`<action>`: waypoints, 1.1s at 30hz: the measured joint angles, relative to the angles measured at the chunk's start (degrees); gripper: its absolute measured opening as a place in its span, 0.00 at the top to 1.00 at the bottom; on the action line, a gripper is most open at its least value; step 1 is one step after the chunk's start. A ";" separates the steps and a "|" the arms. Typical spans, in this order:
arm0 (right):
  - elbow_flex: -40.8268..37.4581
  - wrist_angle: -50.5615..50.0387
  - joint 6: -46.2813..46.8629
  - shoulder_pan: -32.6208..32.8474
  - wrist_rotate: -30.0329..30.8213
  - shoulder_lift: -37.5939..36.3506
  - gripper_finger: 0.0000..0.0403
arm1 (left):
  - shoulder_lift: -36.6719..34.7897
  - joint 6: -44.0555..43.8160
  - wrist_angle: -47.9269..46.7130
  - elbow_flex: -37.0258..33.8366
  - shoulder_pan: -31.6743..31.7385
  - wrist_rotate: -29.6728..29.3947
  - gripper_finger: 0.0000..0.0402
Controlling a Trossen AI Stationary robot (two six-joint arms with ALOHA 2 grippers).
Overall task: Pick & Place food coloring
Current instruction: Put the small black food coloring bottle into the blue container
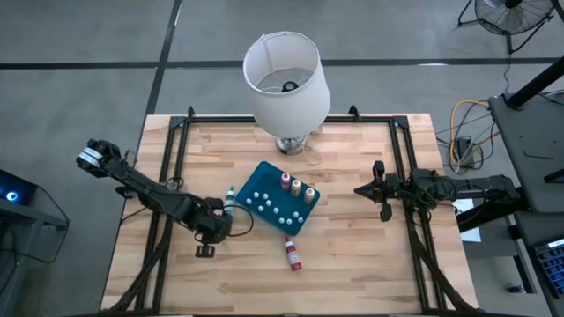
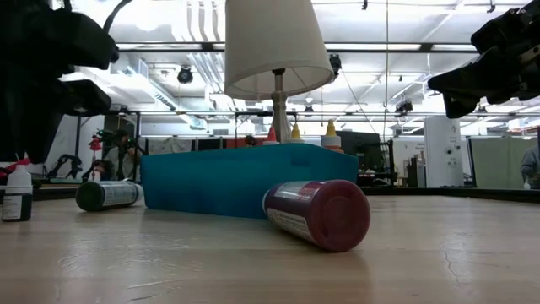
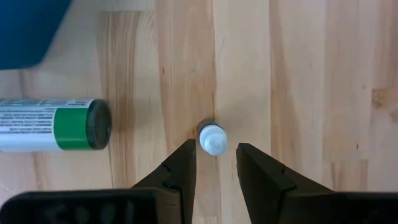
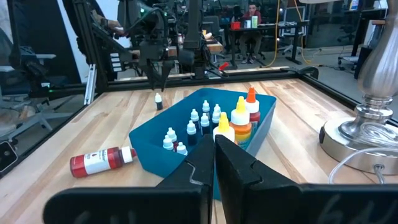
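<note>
A small dark food coloring bottle (image 3: pixel 212 138) with a white tip stands upright on the table left of the teal tray (image 1: pixel 264 180). My left gripper (image 3: pixel 214 154) hangs open just above it, pointing down, one finger to each side of the tip, apart from it. A green-labelled bottle (image 3: pixel 56 124) lies on its side beside it. A red bottle (image 1: pixel 292 254) lies on its side near the tray's front. Yellow, orange and red bottles (image 4: pixel 239 118) and several small white-tipped ones stand in the tray. My right gripper (image 4: pixel 214 152) waits shut at the table's right.
A white-shaded lamp (image 1: pixel 286 84) stands at the far middle of the table, its metal base (image 4: pixel 367 134) and cable just beyond the tray. Black rails (image 1: pixel 167 158) run along the table's left and right sides. Bare wood lies at the near side.
</note>
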 joint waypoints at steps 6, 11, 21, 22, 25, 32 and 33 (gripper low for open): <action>0.00 0.00 0.00 0.01 0.01 0.00 0.98 | 2.81 0.13 0.73 -0.14 0.00 0.02 0.78; 0.00 0.01 0.00 0.00 0.02 0.00 0.98 | 5.78 0.98 2.70 0.21 0.00 0.24 0.78; 0.00 0.01 -0.02 0.00 0.02 0.00 0.98 | 8.75 1.01 4.52 0.21 0.00 0.85 0.78; 0.00 -0.01 0.00 0.02 0.02 0.00 0.98 | 8.75 1.01 4.48 0.21 0.00 0.95 0.78; 0.00 -0.01 -0.02 0.02 0.02 0.00 0.98 | 8.75 1.11 4.46 0.21 0.01 1.20 0.78; 0.00 0.01 0.00 0.00 0.02 0.00 0.98 | 8.75 1.16 3.51 0.16 0.02 2.51 0.81; 0.00 0.01 0.00 0.02 0.02 -0.01 0.98 | 8.75 1.14 3.09 0.17 0.02 2.49 0.83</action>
